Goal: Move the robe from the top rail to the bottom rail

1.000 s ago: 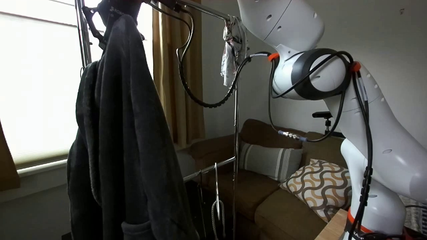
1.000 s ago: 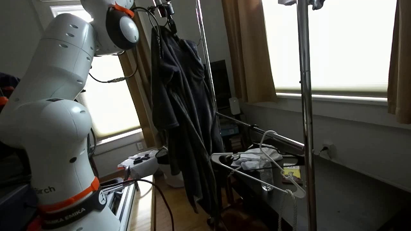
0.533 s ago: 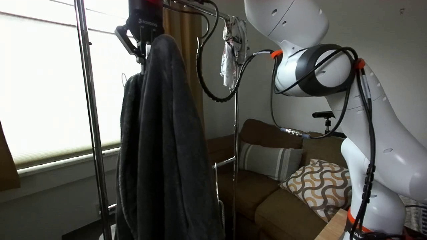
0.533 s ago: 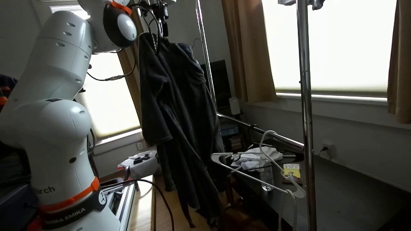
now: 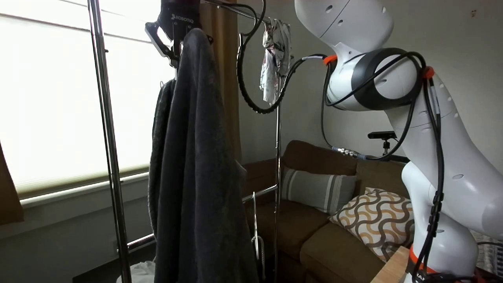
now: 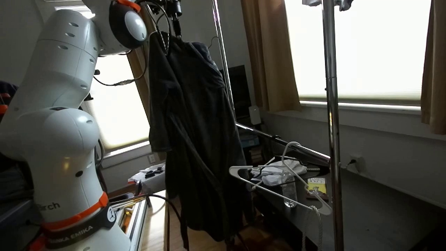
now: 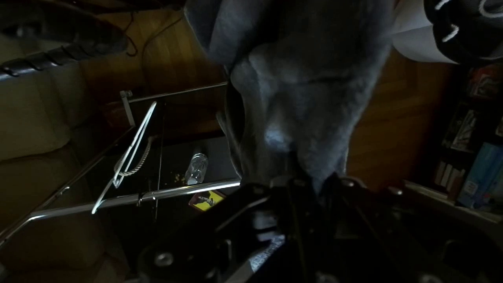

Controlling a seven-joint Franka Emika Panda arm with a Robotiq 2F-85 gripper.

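The robe (image 5: 196,165) is long, charcoal-black fabric and hangs in heavy folds from my gripper (image 5: 180,59); it also shows in an exterior view (image 6: 202,132). In the wrist view the robe (image 7: 310,94) runs down from between the fingertips (image 7: 300,186), which are shut on its upper part. A thin hook (image 6: 213,39) stands up beside the robe's collar, near a rack pole. The top rail (image 5: 243,13) runs behind the gripper. The bottom rail (image 6: 280,140) lies well below gripper height; the robe hides part of it, and it shows in the wrist view (image 7: 177,191).
A white hanger (image 6: 275,193) with a rope hangs on the bottom rail. Vertical poles (image 5: 109,137) (image 6: 331,115) stand at the rack's ends. A small pale garment (image 5: 275,59) is on the top rail. A black table (image 6: 369,209) holds a bottle (image 6: 289,195) and a book (image 6: 317,186).
The gripper and robe have moved away from the near rack pole, rightward in an exterior view. They first dropped, then rose slightly. The robe's folds have swung and narrowed.
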